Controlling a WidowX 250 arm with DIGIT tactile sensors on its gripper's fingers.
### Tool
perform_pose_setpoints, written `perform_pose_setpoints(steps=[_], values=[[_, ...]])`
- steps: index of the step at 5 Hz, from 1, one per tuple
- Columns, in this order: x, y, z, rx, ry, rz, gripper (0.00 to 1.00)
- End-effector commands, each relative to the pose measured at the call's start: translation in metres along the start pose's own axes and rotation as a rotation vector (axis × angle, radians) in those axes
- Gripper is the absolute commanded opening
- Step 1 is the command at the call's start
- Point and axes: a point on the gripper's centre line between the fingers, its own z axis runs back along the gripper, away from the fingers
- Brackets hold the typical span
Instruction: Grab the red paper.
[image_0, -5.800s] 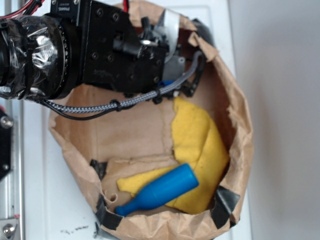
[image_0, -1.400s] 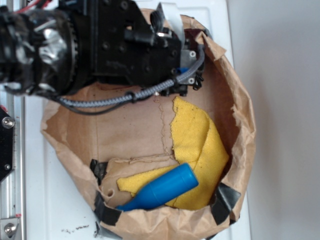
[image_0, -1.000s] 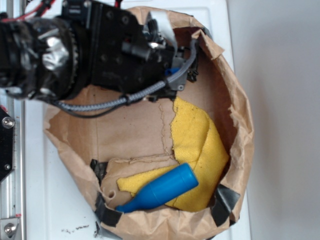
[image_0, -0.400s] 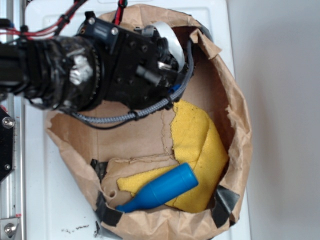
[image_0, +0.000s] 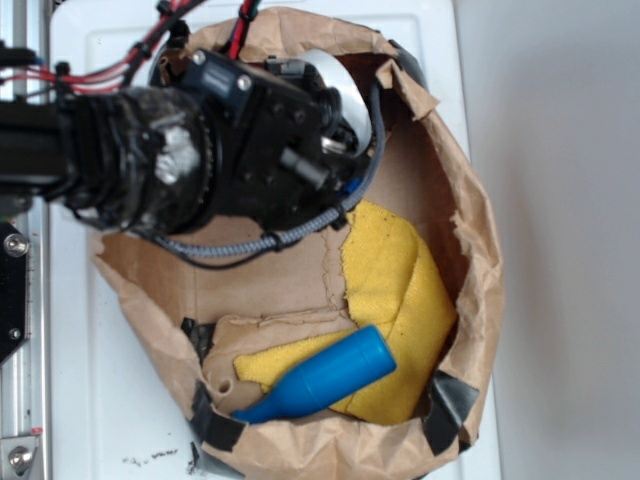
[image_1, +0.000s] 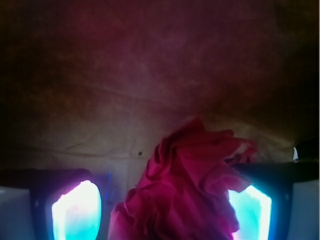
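While reaching down | my gripper (image_1: 165, 200) is open around crumpled bright-red paper wad (image_1: 185, 185) | risk: slips toward 6 o'clock, loose folds

Arm hides the red paper (image_1: 185, 190) in exterior view.

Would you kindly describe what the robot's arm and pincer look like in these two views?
The arm is black and blocky, with a glossy rounded wrist section, screw heads on its housing, a grey braided cable looped beneath and red wires along the top. In the wrist view the pincer shows dark fingers with pads glowing cyan and pink.
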Motion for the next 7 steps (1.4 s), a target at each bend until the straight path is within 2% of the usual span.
perform_pose_setpoints(steps=[1, 3, 4, 5, 6, 7], values=[[0.02, 0.006, 0.016, 0.0, 0.022, 0.044, 0.0], [0.022, 0.003, 0.022, -0.001, 0.038, 0.048, 0.0], [0.022, 0.006, 0.031, -0.025, 0.059, 0.012, 0.0], [0.012, 0.02, 0.05, -0.067, 0.084, -0.111, 0.0], [0.013, 0.028, 0.073, -0.102, 0.136, -0.196, 0.0], [0.014, 0.026, 0.104, -0.182, 0.178, -0.414, 0.0]])
